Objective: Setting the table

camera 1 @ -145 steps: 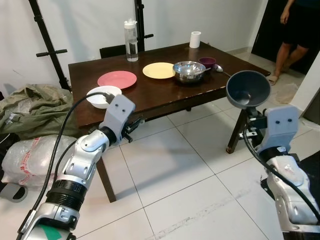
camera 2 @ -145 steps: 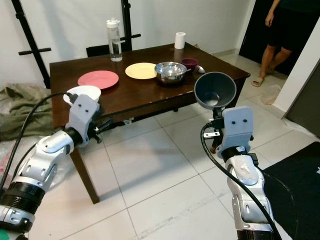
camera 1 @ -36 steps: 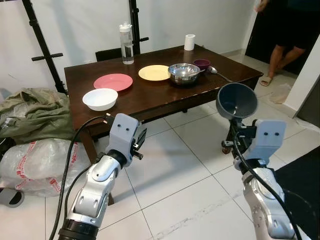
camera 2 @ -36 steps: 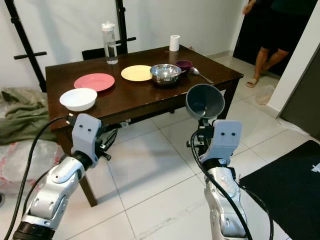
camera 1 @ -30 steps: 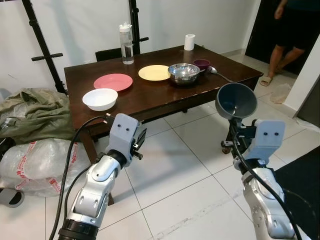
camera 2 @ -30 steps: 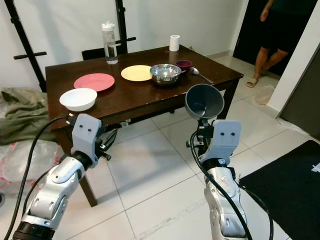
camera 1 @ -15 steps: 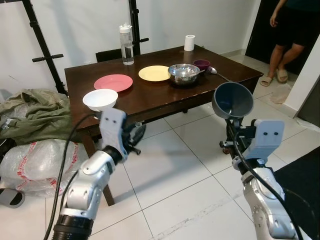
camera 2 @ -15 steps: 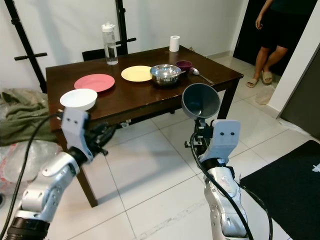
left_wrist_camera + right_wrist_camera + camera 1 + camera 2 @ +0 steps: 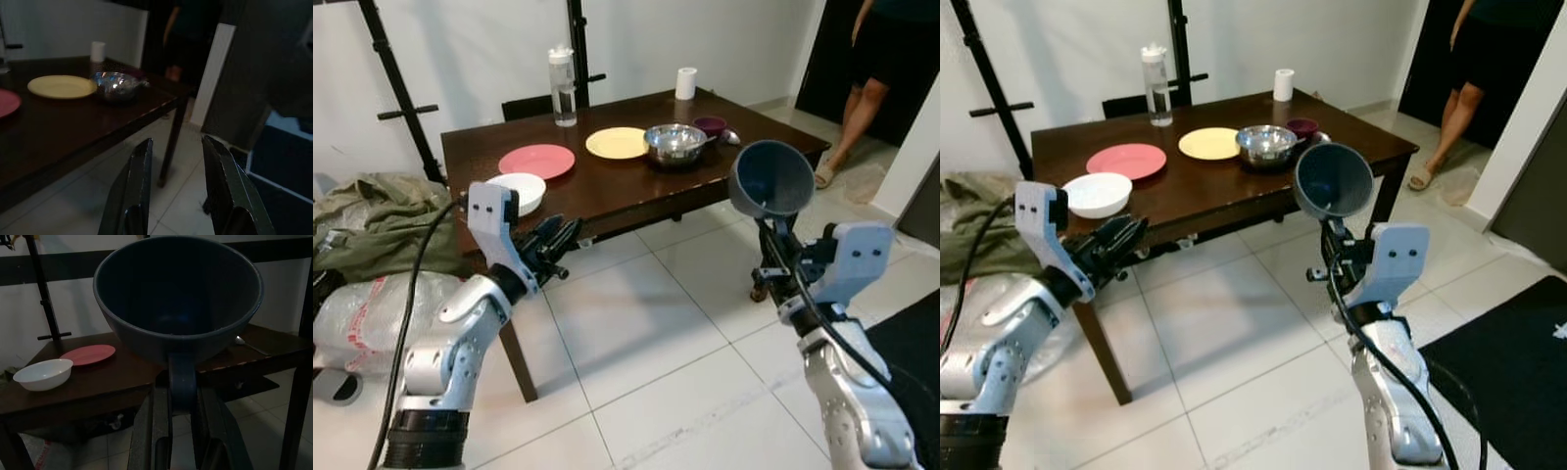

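Observation:
A dark grey bowl [image 9: 771, 179] with a short handle is held upright by my right gripper [image 9: 770, 257], which is shut on that handle [image 9: 182, 382], over the floor off the table's front right. The dark wooden table [image 9: 607, 184] carries a white bowl [image 9: 514, 188], a pink plate [image 9: 536, 160], a yellow plate [image 9: 617, 143], a steel bowl [image 9: 674, 142] and a small purple bowl [image 9: 709, 124]. My left gripper [image 9: 560, 240] is open and empty, just below the table's front edge near the white bowl; its fingers [image 9: 139, 186] point along the table.
A water bottle [image 9: 562, 88] and a paper roll [image 9: 685, 83] stand at the table's back. A green cloth heap [image 9: 372, 220] and a plastic bag [image 9: 352, 313] lie on the floor to the left. A person [image 9: 867, 88] stands at the back right doorway. Black stand poles [image 9: 396, 88] lean behind the table.
My left arm has swung up and leftward, its gripper now nearer the table's front edge. The right gripper keeps the bowl, tilted slightly. The person at the doorway has shifted.

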Available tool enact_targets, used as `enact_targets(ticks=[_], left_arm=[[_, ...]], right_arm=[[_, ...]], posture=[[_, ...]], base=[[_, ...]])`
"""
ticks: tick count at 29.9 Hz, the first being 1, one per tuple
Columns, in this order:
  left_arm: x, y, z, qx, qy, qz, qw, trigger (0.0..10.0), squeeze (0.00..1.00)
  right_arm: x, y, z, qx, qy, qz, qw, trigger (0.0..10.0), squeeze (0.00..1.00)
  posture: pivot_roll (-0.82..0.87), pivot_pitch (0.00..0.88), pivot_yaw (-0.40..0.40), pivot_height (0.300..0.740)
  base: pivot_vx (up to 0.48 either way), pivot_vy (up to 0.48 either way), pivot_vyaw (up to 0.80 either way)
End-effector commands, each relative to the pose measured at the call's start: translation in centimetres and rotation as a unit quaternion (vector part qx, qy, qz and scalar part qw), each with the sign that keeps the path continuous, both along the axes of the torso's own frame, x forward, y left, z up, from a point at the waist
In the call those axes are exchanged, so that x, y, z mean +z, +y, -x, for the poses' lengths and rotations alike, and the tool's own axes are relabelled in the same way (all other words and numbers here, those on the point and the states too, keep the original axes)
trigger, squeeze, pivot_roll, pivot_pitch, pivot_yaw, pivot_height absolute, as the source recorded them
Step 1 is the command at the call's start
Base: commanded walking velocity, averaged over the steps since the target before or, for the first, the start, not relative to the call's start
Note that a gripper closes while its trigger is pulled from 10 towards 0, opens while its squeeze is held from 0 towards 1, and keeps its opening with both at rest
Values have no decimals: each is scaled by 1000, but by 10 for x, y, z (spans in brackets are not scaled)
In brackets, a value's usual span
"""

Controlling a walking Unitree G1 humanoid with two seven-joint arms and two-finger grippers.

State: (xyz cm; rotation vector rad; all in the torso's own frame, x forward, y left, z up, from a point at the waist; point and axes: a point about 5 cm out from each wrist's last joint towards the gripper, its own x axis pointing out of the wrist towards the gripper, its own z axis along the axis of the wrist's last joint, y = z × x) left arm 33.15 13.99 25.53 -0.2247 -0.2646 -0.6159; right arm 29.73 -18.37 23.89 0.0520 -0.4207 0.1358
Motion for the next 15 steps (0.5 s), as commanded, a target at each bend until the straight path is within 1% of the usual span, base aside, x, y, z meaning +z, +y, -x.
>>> enact_targets(ticks=[1,3,4,5,7,8,10,13,14,15], left_arm=[[0,2,1,-5,3,-1,1000,10000,0],[0,2,0,-5,4,0,1000,10000,0],[-1,2,-2,7,5,-1,1000,10000,0],[-1,2,-2,7,5,-1,1000,10000,0],[-7,1,-4,27,11,-19,999,10000,0],[-7,1,-4,27,11,-19,999,10000,0],[-5,1,-4,29,18,8,999,10000,0],[-4,2,-6,36,22,9,999,10000,0],[-5,3,-7,42,24,2,999,10000,0],[-3,4,-6,38,22,8,999,10000,0]], right_arm=[[3,-3,1,-1,-5,-5,1000,10000,0],[3,-3,0,-3,-5,-8,1000,10000,0],[4,-4,0,-5,-6,-10,1000,10000,0],[4,-4,0,-5,-6,-10,1000,10000,0],[3,-4,-1,-9,-4,-10,1000,10000,0],[3,-4,-1,-9,-4,-10,1000,10000,0],[1,-3,0,-9,-1,-9,1000,10000,0],[1,-3,0,-8,-1,-9,1000,10000,0],[2,-3,0,-7,-2,-10,1000,10000,0],[3,-2,0,-6,-5,-9,1000,10000,0]], posture=[[-31,43,101,740],[-31,43,101,740],[-40,42,99,740],[-40,42,99,740],[-39,41,97,740],[-39,41,97,740],[-41,41,98,740],[-36,40,95,740],[-40,39,100,740],[-41,41,104,740]], base=[[0,0,0],[0,0,0],[0,0,0],[0,0,0],[0,0,0],[0,0,0],[0,0,0],[0,0,0],[0,0,0],[0,0,0]])
